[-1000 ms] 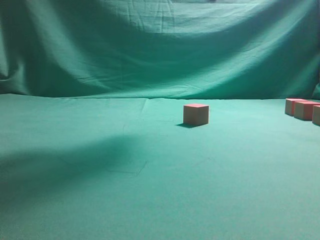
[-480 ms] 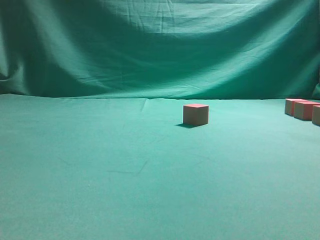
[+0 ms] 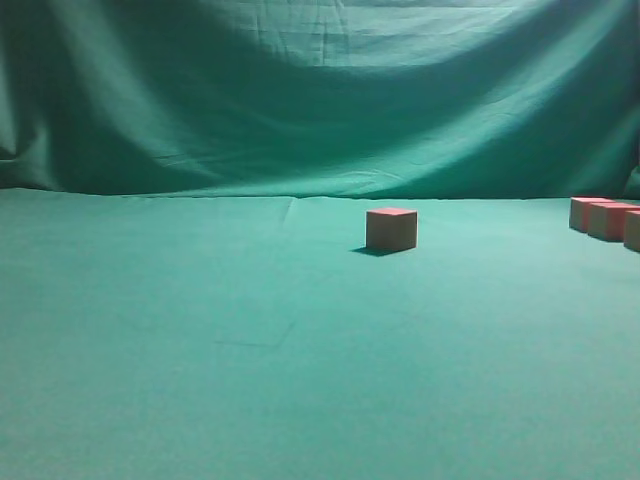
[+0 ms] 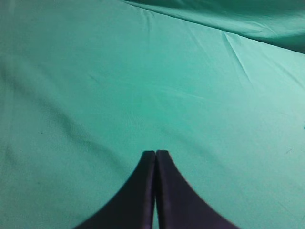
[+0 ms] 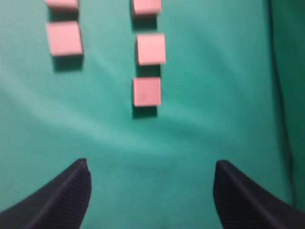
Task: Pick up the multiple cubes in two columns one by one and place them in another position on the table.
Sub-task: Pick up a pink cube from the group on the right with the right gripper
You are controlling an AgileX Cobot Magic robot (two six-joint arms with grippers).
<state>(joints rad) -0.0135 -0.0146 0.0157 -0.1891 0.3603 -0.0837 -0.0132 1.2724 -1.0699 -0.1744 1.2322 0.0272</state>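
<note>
one cube (image 3: 391, 229) sits alone mid-table, likely placed; columns of cubes (image 5: 147, 91) remain far right; right gripper (image 5: 151, 191) spread apart, empty; left gripper (image 4: 155, 191) pressed together.

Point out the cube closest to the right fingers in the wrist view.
The lowest cube of the right-hand column: it sits nearest the open right fingers, with only bare table between. The other cubes lie farther up the picture.

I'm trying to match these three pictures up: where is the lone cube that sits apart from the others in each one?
Exterior view: the lone cube stands right of middle, apart from the cubes at the right edge.
Left wrist view: not in it.
Right wrist view: cannot tell; only columns of cubes show.
Shared landmark: the green table.
</note>
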